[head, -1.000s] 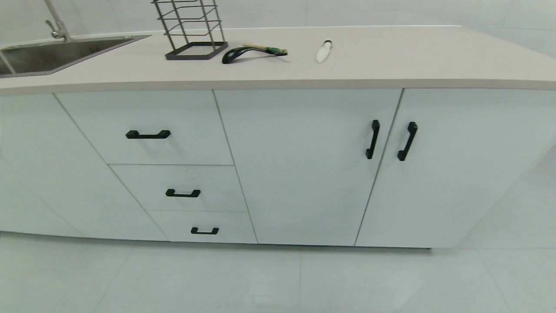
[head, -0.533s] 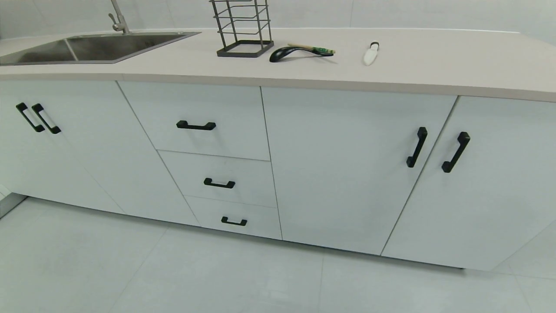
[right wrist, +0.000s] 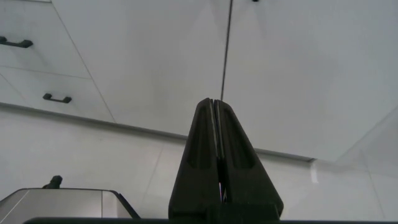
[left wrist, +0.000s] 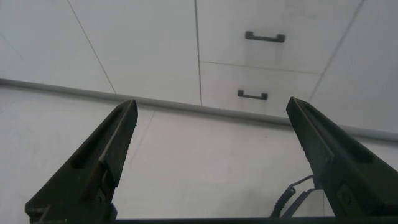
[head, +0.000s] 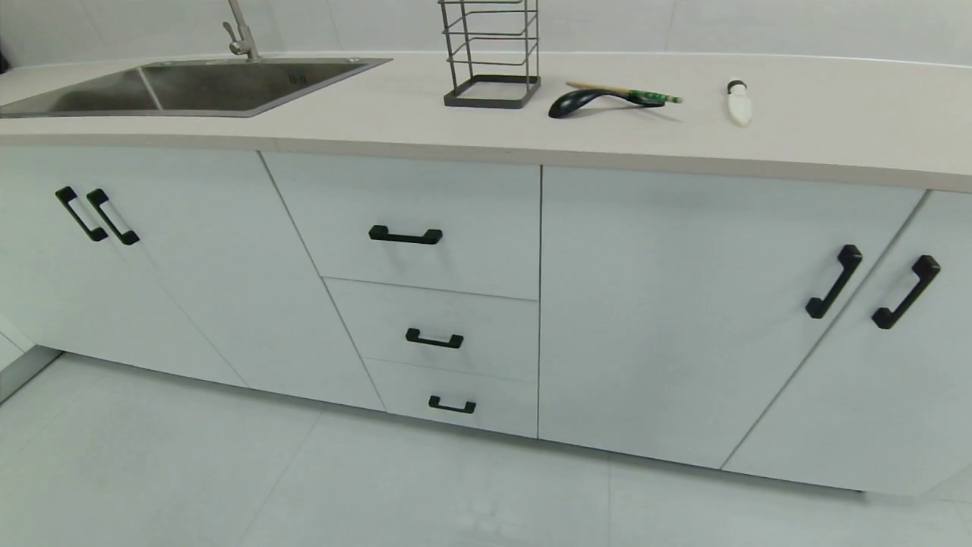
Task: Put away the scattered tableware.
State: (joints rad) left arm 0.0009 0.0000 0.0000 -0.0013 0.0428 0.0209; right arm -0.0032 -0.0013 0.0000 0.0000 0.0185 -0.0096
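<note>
Hanging low facing the drawers (left wrist: pixel 273 68), left hand (left wrist: pixel 211 106) spread wide; right hand (right wrist: pixel 212 107) pressed together.

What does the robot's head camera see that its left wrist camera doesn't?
The head view adds the countertop with its sink, wire rack, black spoon, chopsticks and a small white utensil. The left wrist view adds the left gripper, fingers spread wide above the floor. Both take in the white drawers with black handles and the pale floor.

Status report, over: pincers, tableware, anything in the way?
Left pincer open. Right pincer shut, empty. Black spoon, chopsticks, white utensil on counter beside rack. Nothing blocking.
</note>
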